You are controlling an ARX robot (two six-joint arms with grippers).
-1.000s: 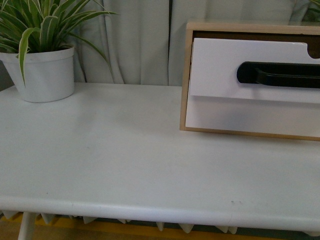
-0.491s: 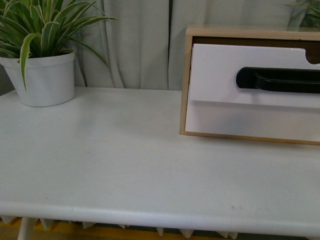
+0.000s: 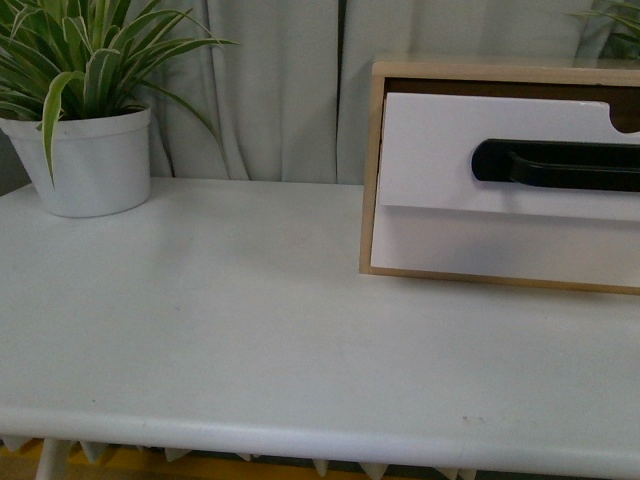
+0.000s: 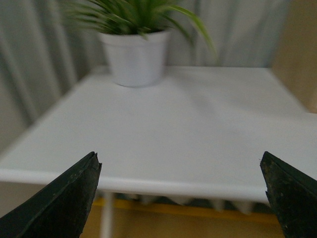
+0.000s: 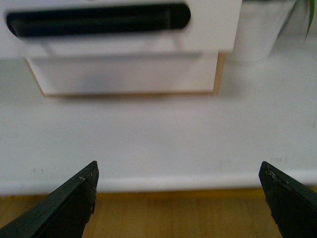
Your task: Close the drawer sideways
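**A:** Where is the drawer, and is it shut?

**B:** The drawer [image 3: 480, 150] is near the middle of the desk [image 3: 250, 330], inside its light-wood frame [image 3: 372, 170]. Its white front stands proud of the frame. It shades the plain white front [image 3: 480, 245] below it and leaves a dark gap above, so I judge it open.

**A:** Does the black bar handle [image 3: 560, 165] matter here?

**B:** Probably not. A push on the flat front should close it, so nothing needs gripping.

**A:** And the arms?

**B:** The right end effector [image 5: 178, 171] is spread wide and empty. It hangs off the desk's near edge, well apart from the drawer but facing it, so it seems placed for the push. The left end effector [image 4: 178, 163] is also spread and empty, and it faces the plant pot [image 4: 134, 59] instead.

**A:** What could go wrong?

**B:** The frame appears to rest loose on the desk, so a hard shove might slide the whole box.
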